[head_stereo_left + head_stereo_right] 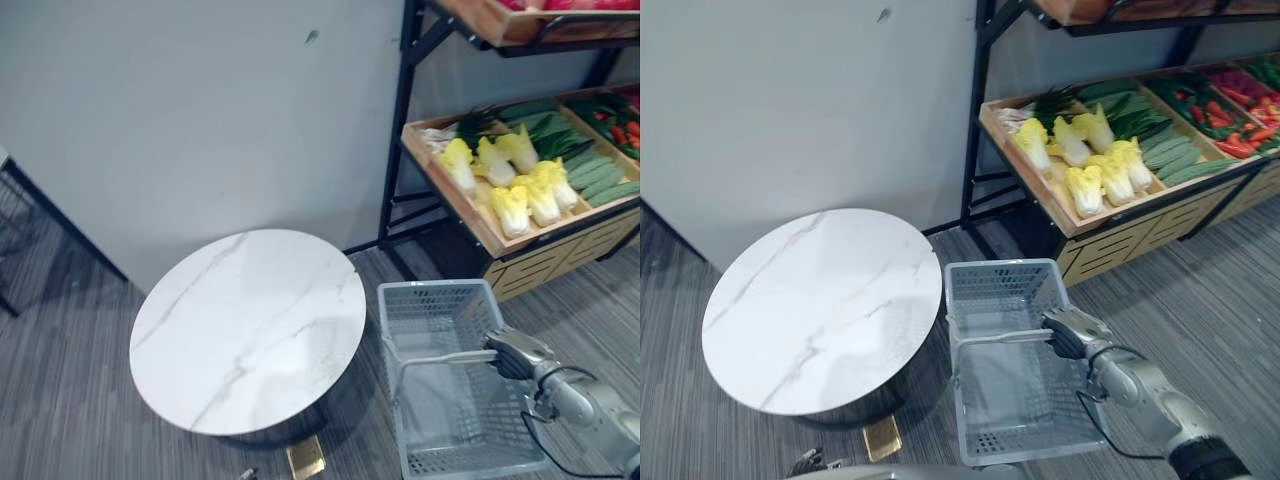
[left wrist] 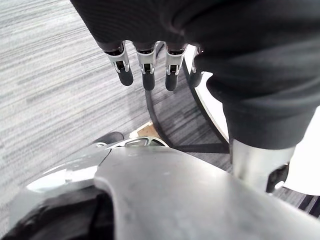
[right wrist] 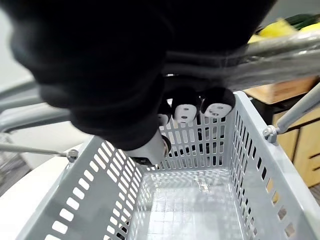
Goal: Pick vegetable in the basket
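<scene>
A grey plastic basket (image 1: 432, 291) with perforated walls sits low between the round table and the vegetable shelf. Its inside (image 3: 187, 205) holds nothing. My right hand (image 1: 1072, 333) is over the basket's right side, shut on the raised grey handle (image 1: 440, 357). In the right wrist view its white-tipped fingers (image 3: 217, 102) curl round the handle bar (image 3: 282, 47). Yellow-green cabbages (image 1: 515, 180) lie in a wooden shelf tray (image 1: 455, 200), beyond the basket. My left hand (image 2: 145, 65) hangs over the carpet with its fingers straight and holding nothing.
A round white marble table (image 1: 250, 325) stands left of the basket. The black-framed shelf (image 1: 398, 130) also carries cucumbers (image 1: 600, 180), green leaves (image 1: 555, 135) and red vegetables (image 1: 1230, 125). A small golden object (image 1: 306, 457) lies on the striped carpet by the table.
</scene>
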Robot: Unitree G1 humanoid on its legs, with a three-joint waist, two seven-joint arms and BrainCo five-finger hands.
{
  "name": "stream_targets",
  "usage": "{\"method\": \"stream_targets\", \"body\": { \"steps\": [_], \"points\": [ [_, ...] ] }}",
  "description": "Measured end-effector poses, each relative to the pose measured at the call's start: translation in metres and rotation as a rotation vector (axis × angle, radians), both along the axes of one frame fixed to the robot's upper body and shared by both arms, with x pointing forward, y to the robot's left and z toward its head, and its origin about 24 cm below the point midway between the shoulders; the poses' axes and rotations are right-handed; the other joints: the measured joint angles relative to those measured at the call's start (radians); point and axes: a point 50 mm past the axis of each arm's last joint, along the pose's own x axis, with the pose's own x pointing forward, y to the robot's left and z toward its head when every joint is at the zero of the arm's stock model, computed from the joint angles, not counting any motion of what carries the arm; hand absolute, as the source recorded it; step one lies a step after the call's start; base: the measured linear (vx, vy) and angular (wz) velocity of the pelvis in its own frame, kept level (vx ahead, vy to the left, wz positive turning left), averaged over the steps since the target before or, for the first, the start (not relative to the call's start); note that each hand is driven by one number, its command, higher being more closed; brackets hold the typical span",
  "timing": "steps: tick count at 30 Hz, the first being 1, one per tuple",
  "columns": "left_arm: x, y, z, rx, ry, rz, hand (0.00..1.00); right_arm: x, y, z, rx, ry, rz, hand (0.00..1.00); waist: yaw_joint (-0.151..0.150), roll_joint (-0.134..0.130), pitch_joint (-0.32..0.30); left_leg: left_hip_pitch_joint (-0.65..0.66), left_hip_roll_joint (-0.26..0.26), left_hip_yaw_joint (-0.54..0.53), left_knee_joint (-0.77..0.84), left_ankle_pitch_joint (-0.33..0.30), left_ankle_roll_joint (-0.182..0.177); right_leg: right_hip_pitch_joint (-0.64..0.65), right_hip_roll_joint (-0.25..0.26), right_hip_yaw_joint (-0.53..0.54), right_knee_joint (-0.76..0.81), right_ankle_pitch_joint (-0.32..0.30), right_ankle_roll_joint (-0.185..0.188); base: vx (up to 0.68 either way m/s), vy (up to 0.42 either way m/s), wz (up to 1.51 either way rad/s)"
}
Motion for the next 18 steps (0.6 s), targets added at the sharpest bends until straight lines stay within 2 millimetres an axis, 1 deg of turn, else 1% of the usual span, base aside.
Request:
{"method": "stream_targets", "body": {
  "steps": [1,2,3,4,5,6,7,8,9,10,11,12,13,14,15,16,17,18],
  "points": [
    [0.000,0.000,0.000,0.004,0.001,-0.010,0.00,-0.001,-0.001,-0.001,-0.010,-0.006,-0.008,1.00,0.000,-0.001,0.000,-0.013,-0.005,0.017,0.014,-0.013,0.000,-0.014,-0.005,0.017,-0.003,0.006,0.009,-0.15,0.109,-0.66],
    [0.002,0.003,0.001,0.015,-0.005,-0.031,0.00,-0.004,-0.003,-0.004,-0.019,-0.002,-0.024,1.00,-0.005,-0.009,0.001,-0.037,-0.021,0.050,0.057,-0.029,0.015,-0.043,-0.019,0.040,-0.022,0.008,0.026,-0.16,0.119,-0.66],
    [0.005,0.004,0.002,0.022,-0.014,-0.046,0.00,-0.007,-0.002,-0.008,-0.025,0.009,-0.029,1.00,-0.012,-0.016,-0.001,-0.067,-0.027,0.078,0.095,-0.038,0.044,-0.060,-0.043,0.004,-0.068,-0.007,0.014,-0.14,0.143,-0.69],
    [0.009,0.003,0.003,0.021,-0.021,-0.058,0.00,-0.007,-0.001,-0.009,-0.026,0.011,-0.035,1.00,-0.014,-0.008,0.001,-0.071,-0.022,0.097,0.085,-0.040,0.052,-0.050,-0.055,-0.053,-0.103,-0.030,-0.006,-0.17,0.137,-0.90],
    [0.010,-0.003,0.001,0.007,-0.022,-0.061,0.00,-0.003,0.004,-0.009,-0.013,0.000,-0.036,1.00,-0.004,0.026,0.014,-0.068,0.016,0.168,0.065,-0.033,0.077,-0.078,-0.089,-0.244,-0.016,-0.065,-0.119,-0.19,0.122,-1.12],
    [0.013,-0.003,0.002,0.008,-0.029,-0.057,0.00,0.000,0.008,-0.008,0.001,-0.015,-0.031,1.00,0.007,0.023,0.029,-0.061,0.029,0.214,0.074,-0.037,0.081,-0.120,-0.129,-0.367,0.161,-0.081,-0.170,-0.13,0.121,-1.37],
    [0.015,0.001,0.003,0.019,-0.037,-0.065,0.00,0.004,0.011,-0.006,0.015,-0.030,-0.023,1.00,0.006,0.007,0.037,-0.041,0.033,0.256,0.091,-0.048,0.088,-0.109,-0.191,-0.504,0.349,-0.124,-0.231,-0.06,0.092,-1.09],
    [0.013,0.002,0.003,0.024,-0.033,-0.071,0.00,0.006,0.013,-0.006,0.020,-0.032,-0.018,1.00,0.007,0.007,0.036,-0.041,0.034,0.276,0.097,-0.052,0.090,-0.090,-0.217,-0.552,0.397,-0.138,-0.251,-0.01,0.068,-1.39],
    [0.013,0.005,0.004,0.032,-0.027,-0.095,0.00,0.015,0.017,-0.001,0.026,-0.057,0.007,1.00,0.019,-0.012,0.023,-0.029,0.039,0.353,0.105,-0.054,0.082,-0.051,-0.237,-0.636,0.412,-0.205,-0.250,-0.01,-0.006,-1.34],
    [0.014,0.005,0.004,0.032,-0.028,-0.095,0.00,0.020,0.020,0.003,0.028,-0.072,0.021,1.00,0.025,-0.017,0.021,-0.028,0.048,0.385,0.114,-0.058,0.077,-0.049,-0.235,-0.651,0.399,-0.215,-0.243,-0.03,-0.043,-1.77],
    [0.016,0.004,0.004,0.030,-0.031,-0.098,0.00,0.027,0.023,0.006,0.027,-0.087,0.039,1.00,0.032,-0.014,0.023,-0.029,0.071,0.447,0.138,-0.065,0.067,-0.048,-0.221,-0.674,0.352,-0.217,-0.208,-0.06,-0.088,-1.53],
    [0.016,0.004,0.004,0.027,-0.030,-0.098,0.00,0.028,0.025,0.006,0.032,-0.087,0.048,1.00,0.035,-0.013,0.021,-0.028,0.090,0.494,0.164,-0.073,0.052,-0.046,-0.194,-0.684,0.285,-0.215,-0.161,-0.06,-0.138,-1.43],
    [0.017,0.004,0.004,0.028,-0.033,-0.096,0.00,0.028,0.025,0.006,0.033,-0.086,0.047,1.00,0.034,-0.008,0.020,-0.026,0.101,0.516,0.175,-0.076,0.044,-0.044,-0.163,-0.674,0.240,-0.200,-0.119,-0.03,-0.132,-1.22],
    [0.016,0.001,0.003,0.018,-0.022,-0.091,0.00,0.027,0.025,0.004,0.036,-0.081,0.040,1.00,0.035,0.005,0.019,-0.027,0.116,0.538,0.169,-0.066,0.031,-0.038,-0.099,-0.640,0.160,-0.155,-0.125,-0.02,-0.145,-1.26],
    [0.013,-0.002,0.001,0.007,-0.007,-0.089,0.00,0.025,0.025,0.002,0.038,-0.073,0.035,1.00,0.030,0.023,0.012,-0.008,0.128,0.583,0.127,-0.035,0.020,-0.021,-0.026,-0.605,0.044,-0.103,-0.137,-0.02,-0.105,-1.19],
    [0.011,-0.002,0.000,0.005,-0.001,-0.088,0.00,0.023,0.024,0.001,0.039,-0.068,0.027,1.00,0.026,0.022,0.012,-0.003,0.135,0.598,0.123,-0.030,0.021,-0.015,-0.006,-0.592,0.015,-0.089,-0.140,-0.03,-0.123,-1.02],
    [0.012,-0.001,0.001,0.003,-0.002,-0.082,0.00,0.017,0.021,-0.003,0.039,-0.052,0.010,1.00,0.016,0.033,0.006,0.007,0.157,0.601,0.140,-0.027,0.021,0.003,0.030,-0.572,-0.034,-0.073,-0.144,-0.02,-0.080,-0.59],
    [0.011,0.000,0.001,0.003,0.000,-0.074,0.00,0.013,0.020,-0.006,0.040,-0.038,0.004,1.00,0.008,0.030,0.006,0.009,0.182,0.598,0.175,-0.026,0.021,0.016,0.050,-0.560,-0.059,-0.069,-0.145,-0.01,-0.082,-0.57]
  ]
}}
